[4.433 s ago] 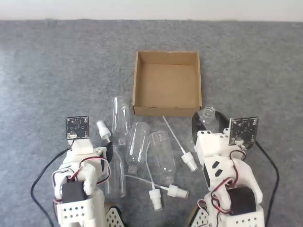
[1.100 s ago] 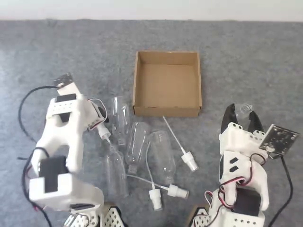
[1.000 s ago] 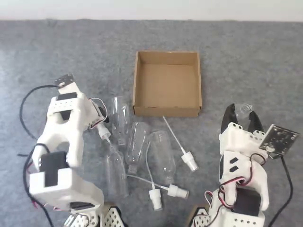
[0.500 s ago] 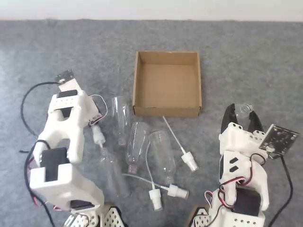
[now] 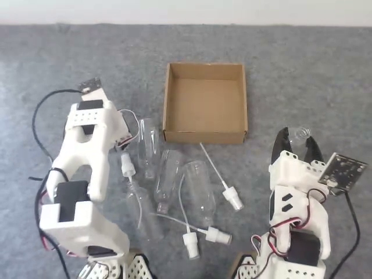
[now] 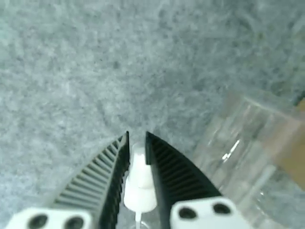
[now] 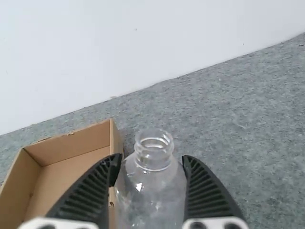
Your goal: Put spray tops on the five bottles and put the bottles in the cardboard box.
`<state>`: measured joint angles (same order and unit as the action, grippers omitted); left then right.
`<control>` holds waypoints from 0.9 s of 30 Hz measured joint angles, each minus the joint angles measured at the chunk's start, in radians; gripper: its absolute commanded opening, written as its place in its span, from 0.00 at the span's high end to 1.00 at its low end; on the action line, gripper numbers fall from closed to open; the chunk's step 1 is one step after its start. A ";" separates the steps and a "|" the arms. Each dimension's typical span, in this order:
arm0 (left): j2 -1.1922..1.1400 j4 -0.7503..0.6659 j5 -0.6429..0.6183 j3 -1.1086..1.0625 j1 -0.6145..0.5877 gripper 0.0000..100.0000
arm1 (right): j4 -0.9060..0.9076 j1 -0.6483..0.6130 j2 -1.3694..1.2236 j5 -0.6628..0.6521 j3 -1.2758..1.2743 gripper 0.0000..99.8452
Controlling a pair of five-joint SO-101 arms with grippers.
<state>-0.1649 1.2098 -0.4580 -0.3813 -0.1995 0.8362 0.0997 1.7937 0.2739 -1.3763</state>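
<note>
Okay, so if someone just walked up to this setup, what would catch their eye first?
The right gripper holds a clear bottle upright, mouth open, beside the cardboard box. On the other side the left gripper pinches a white spray top, next to a jumble of lying bottles and loose spray tops.
</note>
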 measured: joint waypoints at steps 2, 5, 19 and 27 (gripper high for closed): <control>0.000 0.023 0.000 0.011 0.000 0.82 | 0.000 0.000 0.000 0.000 0.000 0.99; -0.002 0.052 0.000 0.011 0.000 0.79 | 0.000 0.000 0.000 0.000 0.000 0.99; -0.006 0.092 0.055 -0.068 0.044 0.80 | 0.000 0.000 0.000 0.000 0.000 0.99; -0.006 0.015 0.061 -0.118 0.054 0.99 | 0.000 0.000 0.000 0.000 0.000 0.99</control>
<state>-0.1711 1.2252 -0.3966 -0.4994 -0.1458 0.8362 0.0997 1.7937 0.2739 -1.3763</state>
